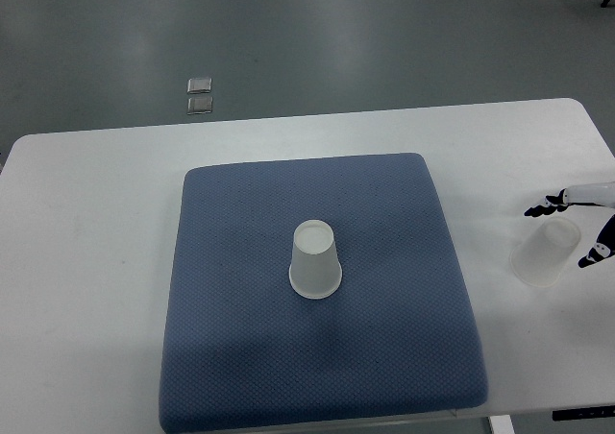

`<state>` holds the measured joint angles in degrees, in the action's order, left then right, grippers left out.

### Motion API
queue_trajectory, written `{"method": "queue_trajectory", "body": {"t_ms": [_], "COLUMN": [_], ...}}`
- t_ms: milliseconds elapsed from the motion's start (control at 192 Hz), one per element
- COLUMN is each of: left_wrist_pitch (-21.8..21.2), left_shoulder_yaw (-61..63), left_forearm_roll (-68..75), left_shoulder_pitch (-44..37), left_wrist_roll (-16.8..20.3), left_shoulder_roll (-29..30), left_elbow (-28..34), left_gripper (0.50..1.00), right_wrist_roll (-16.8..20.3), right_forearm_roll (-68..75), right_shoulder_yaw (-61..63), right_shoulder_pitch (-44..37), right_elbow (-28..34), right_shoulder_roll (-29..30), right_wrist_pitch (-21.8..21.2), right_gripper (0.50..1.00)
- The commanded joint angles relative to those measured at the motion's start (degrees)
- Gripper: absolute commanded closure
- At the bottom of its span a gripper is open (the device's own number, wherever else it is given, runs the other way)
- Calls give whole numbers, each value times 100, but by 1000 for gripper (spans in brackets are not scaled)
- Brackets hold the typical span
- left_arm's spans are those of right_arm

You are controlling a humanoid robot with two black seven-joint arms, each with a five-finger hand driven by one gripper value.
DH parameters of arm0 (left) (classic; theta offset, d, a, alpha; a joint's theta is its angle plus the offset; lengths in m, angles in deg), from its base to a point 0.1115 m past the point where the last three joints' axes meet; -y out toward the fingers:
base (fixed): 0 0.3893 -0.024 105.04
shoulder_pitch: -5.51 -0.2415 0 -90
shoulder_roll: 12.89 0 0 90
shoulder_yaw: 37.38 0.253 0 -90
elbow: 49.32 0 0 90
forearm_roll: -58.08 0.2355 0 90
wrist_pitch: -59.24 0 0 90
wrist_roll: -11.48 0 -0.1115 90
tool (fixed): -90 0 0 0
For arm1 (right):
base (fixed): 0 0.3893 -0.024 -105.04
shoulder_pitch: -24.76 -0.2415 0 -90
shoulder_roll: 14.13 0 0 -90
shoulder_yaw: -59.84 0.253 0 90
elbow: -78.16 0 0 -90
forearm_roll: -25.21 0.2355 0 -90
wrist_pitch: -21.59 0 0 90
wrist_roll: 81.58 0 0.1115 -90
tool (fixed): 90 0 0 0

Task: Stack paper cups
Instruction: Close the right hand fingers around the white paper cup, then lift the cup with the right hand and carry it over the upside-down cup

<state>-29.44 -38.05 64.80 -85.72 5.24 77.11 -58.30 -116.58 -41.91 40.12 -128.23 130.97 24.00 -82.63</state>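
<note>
Right hand (582,225) sat at the picture's right edge, fingers spread around a cup (545,251) on the worktop (86,261), contact unclear. 2nd cup (315,259) stood upside down mid blue mat (317,357), well apart.

No legible text, label, brand or number anywhere — cups, mat and table all unmarked.
</note>
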Motion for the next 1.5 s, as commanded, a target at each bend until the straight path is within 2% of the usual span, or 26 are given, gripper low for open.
{"method": "queue_trajectory", "body": {"t_ms": [0,57,125,250,449,704,803,928,965,1121,1168,1377,1497], "left_wrist_pitch": [0,0,0,0,0,0,0,0,0,0,0,0,0], "left_shoulder_yaw": [-3,-3,6,6,6,-3,6,-3,-3,6,-3,6,-3], "left_forearm_roll": [-4,-4,-4,4,-4,-4,-4,-4,-4,-4,-4,4,4], "left_shoulder_pitch": [0,0,0,0,0,0,0,0,0,0,0,0,0], "left_wrist_roll": [1,1,1,1,1,1,1,1,1,1,1,1,1], "left_shoulder_roll": [0,0,0,0,0,0,0,0,0,0,0,0,0], "left_elbow": [-7,-7,2,2,2,2,2,2,-7,-7,-7,2,-7], "left_gripper": [500,500,500,500,500,500,500,500,500,500,500,500,500], "right_wrist_roll": [0,0,0,0,0,0,0,0,0,0,0,0,0], "right_forearm_roll": [-12,-47,-91,-240,-276,-223,-170,-100,-30,67,67,41,6], "right_shoulder_yaw": [3,3,3,3,21,100,135,355,627,2015,2323,2913,3071], "right_shoulder_pitch": [76,85,102,120,111,23,-144,-812,-935,-996,-996,-996,-979], "right_elbow": [-43,-61,-69,-78,-96,-87,-87,-69,-17,308,475,1723,2075], "right_shoulder_roll": [36,62,62,89,89,53,1,-26,-26,36,62,264,493], "right_wrist_pitch": [42,51,183,368,376,280,95,-573,-897,-1908,-2078,-2078,-2078], "right_gripper": [595,607,675,744,846,871,871,871,871,873,873,871,869]}}
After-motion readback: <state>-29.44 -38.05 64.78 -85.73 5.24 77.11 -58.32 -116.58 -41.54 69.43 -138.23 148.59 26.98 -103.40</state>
